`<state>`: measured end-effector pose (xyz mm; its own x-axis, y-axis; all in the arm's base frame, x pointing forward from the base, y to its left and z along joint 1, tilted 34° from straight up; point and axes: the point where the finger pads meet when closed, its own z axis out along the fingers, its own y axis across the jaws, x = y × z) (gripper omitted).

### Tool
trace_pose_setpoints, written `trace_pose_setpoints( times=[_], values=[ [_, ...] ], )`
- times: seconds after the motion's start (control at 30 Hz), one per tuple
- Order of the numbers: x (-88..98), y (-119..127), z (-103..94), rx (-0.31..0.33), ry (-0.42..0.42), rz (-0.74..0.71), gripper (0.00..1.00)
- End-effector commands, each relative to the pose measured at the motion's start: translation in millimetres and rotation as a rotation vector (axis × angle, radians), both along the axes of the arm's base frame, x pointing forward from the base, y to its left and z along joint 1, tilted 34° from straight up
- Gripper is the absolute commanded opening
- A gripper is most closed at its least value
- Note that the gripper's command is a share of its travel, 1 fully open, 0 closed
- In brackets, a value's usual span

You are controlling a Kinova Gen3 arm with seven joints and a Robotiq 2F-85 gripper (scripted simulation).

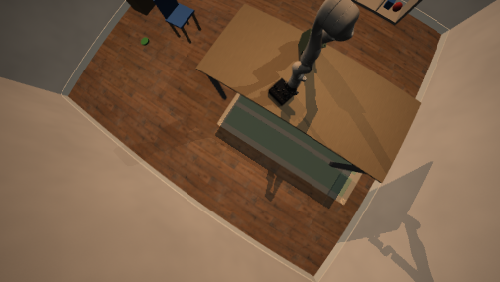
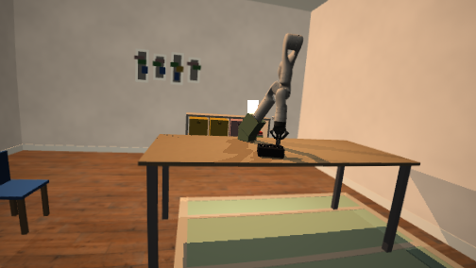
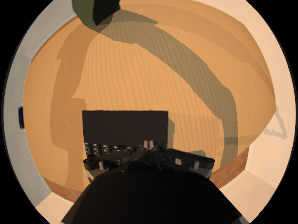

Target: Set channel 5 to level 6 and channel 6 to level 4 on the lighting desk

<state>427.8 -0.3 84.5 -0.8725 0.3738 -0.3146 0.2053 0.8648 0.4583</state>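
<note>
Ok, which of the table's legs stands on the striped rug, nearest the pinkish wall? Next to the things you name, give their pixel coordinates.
The front-right leg point(image 2: 396, 212) in the exterior view, a dark one under the table's point(image 2: 198, 153) near right corner; the front-left leg point(image 2: 152, 212) stands left of the rug point(image 2: 283, 224).

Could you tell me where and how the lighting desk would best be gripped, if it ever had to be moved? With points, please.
Probably by one side wall of the desk point(image 1: 281, 92) point(image 2: 270, 151) point(image 3: 125, 126), from above: it lies flat and low, and its top carries small controls best left untouched.
</note>
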Motion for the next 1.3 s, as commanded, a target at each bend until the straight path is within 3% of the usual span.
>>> trace_pose_setpoints(
  times=[0.0, 1.27],
  values=[
    [1.8, -3, 0.5, 0.002, -0.001, -0.005, 0.00],
    [14.8, -8, 5.2, 0.002, -0.001, -0.005, 0.00]
  ],
)
